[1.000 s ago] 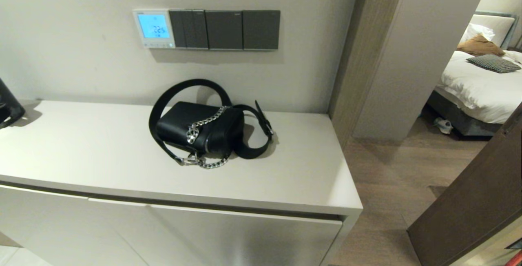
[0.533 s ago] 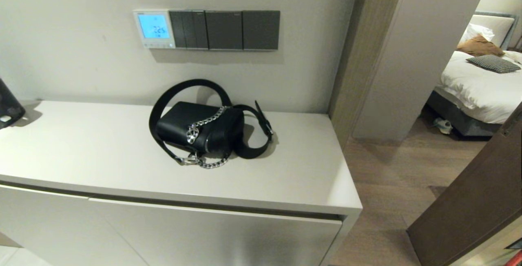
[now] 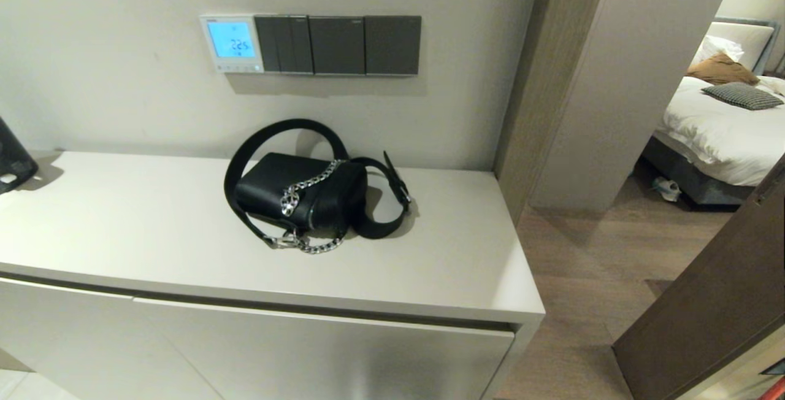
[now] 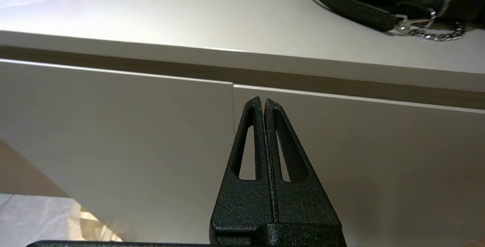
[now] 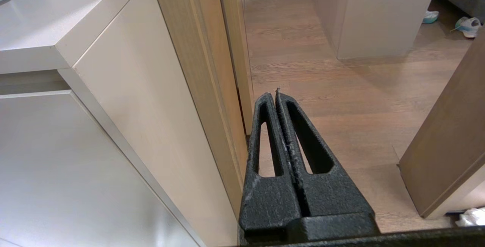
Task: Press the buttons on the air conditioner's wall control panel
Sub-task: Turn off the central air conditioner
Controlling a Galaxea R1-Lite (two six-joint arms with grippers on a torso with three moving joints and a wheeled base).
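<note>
Left tool [image 4: 263, 101], pressed together, sits low before the cabinet; it is drawing back down, away from the buttons [image 3: 236, 68] far above.

dark object [image 3: 12, 157] at left edge stayed in place

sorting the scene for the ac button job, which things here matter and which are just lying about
For the job:
wall control panel, screen lit
buttons under the screen
left gripper, shut, low before the cabinet front
right gripper, shut, beside the cabinet's end

Lying about:
black bag
dark switch plates
</note>
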